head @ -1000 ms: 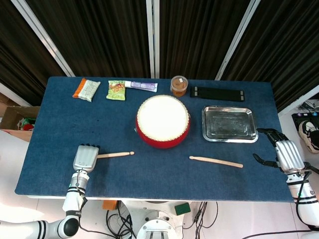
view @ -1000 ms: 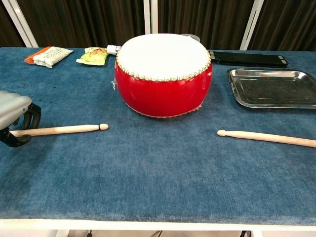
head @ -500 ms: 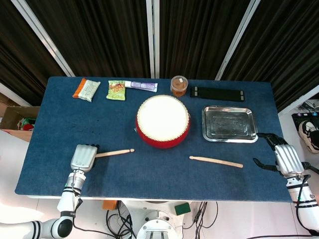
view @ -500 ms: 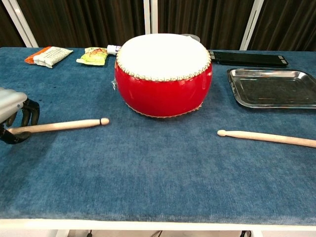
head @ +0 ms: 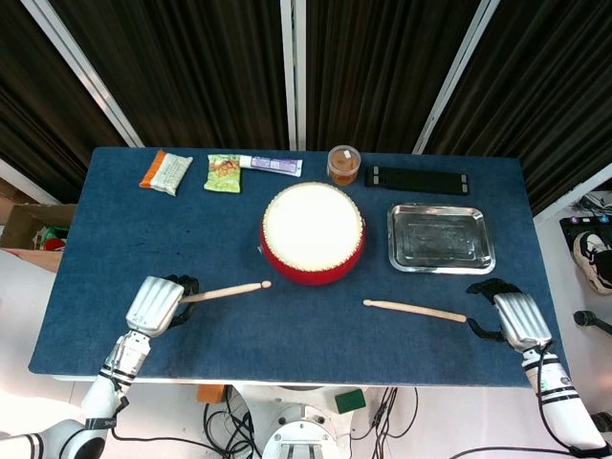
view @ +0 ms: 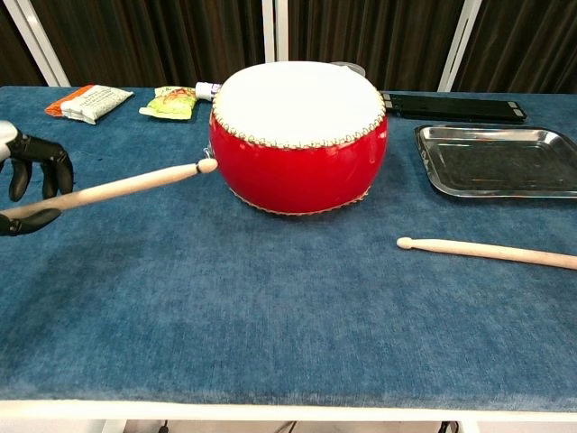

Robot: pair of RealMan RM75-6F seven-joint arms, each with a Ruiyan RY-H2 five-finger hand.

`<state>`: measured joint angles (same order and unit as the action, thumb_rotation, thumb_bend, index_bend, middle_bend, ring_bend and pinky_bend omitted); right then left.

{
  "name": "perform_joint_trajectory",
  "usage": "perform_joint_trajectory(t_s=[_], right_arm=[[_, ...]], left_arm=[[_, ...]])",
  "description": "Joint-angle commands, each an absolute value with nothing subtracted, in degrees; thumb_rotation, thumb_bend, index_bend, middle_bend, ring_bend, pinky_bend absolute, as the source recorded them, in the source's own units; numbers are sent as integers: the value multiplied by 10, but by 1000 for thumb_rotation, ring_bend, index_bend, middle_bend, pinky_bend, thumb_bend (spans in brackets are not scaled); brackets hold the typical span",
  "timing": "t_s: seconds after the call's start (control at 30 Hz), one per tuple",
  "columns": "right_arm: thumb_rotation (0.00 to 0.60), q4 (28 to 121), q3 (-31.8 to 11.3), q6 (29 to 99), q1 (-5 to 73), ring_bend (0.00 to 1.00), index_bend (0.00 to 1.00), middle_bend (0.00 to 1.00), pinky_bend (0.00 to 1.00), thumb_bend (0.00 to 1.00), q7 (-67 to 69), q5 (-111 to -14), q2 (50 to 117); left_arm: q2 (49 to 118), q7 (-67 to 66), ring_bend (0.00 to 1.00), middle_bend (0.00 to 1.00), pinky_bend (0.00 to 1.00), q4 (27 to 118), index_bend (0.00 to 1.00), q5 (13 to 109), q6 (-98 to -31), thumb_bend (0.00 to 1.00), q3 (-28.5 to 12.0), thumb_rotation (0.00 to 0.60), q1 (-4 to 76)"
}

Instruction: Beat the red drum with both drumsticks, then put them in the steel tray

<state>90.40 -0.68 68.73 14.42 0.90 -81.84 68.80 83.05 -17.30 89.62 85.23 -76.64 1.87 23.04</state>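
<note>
The red drum (head: 313, 232) (view: 298, 135) with a white skin stands mid-table. My left hand (head: 158, 303) (view: 27, 180) grips one wooden drumstick (head: 225, 291) (view: 117, 188) by its butt, lifted off the cloth, tip close to the drum's left side. The other drumstick (head: 414, 310) (view: 491, 252) lies flat on the cloth in front of the steel tray (head: 440, 238) (view: 496, 160). My right hand (head: 507, 316) hovers just right of that stick's butt end, fingers curled and apart from it; the chest view does not show this hand.
Along the far edge lie an orange-white packet (head: 165, 171), a green snack bag (head: 223, 173), a tube (head: 271, 165), a brown jar (head: 343, 164) and a black bar (head: 418, 180). The blue cloth (head: 287, 325) covers the table.
My left hand has raised its drumstick off the cloth and swung the tip toward the drum. My right hand has moved in and left, close to the lying stick's butt.
</note>
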Motion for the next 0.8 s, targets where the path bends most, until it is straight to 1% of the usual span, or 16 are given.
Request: perform_joint_trajectory(t_s=[0.03, 0.27, 0.37, 0.53, 0.7, 0.8], right_arm=[[600, 917, -15, 675, 152, 223, 411, 403, 348, 324, -87, -777, 724], [600, 934, -28, 664, 163, 224, 442, 426, 348, 338, -209, -704, 772], [600, 932, -34, 660, 167, 224, 449, 429, 348, 338, -222, -683, 792], [600, 917, -38, 659, 174, 239, 467, 448, 348, 338, -238, -672, 817], [600, 905, -34, 666, 178, 266, 512, 488, 348, 338, -256, -677, 831], [600, 898, -31, 669, 180, 275, 513, 503, 349, 338, -272, -676, 839]], left_arm=[[816, -153, 616, 658, 780, 905, 649, 897, -785, 565, 20, 600, 236], [810, -153, 615, 658, 761, 924, 649, 916, -763, 566, 10, 600, 252], [810, -151, 615, 658, 760, 924, 649, 918, -755, 565, 9, 600, 255], [808, -148, 615, 658, 759, 923, 649, 913, -745, 566, 7, 600, 255], [806, -147, 613, 657, 759, 923, 649, 911, -741, 566, 8, 600, 252], [806, -146, 612, 657, 759, 923, 649, 912, -740, 566, 8, 600, 250]])
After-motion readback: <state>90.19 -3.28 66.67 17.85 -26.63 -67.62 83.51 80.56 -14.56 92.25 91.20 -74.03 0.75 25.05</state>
